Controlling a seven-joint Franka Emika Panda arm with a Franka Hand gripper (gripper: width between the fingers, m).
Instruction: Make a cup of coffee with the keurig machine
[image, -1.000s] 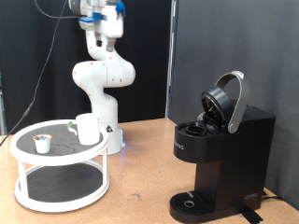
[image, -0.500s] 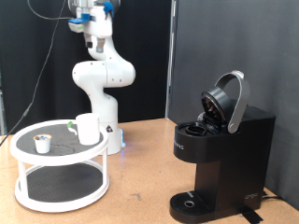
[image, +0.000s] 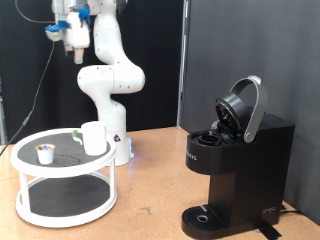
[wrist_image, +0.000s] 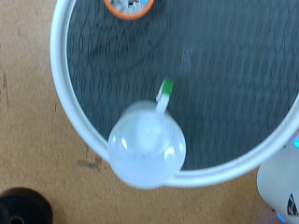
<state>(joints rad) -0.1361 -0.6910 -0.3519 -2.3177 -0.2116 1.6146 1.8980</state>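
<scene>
We count one cup, one small pod and one keurig machine. The cup stands upright on the top tier of a round two-tier white stand at the lower left of the exterior view, near the stand's back-right rim; the pod sits well apart from it near the left rim. In the wrist view the cup lies just inside the stand's rim, an orange-rimmed thing is cut off at the frame edge, and a small green piece shows beside the cup. The machine is at lower right, lid hinged up. The gripper hangs high at the upper left, well above the stand; its fingers are wide open. Bare tabletop lies between stand and machine.
</scene>
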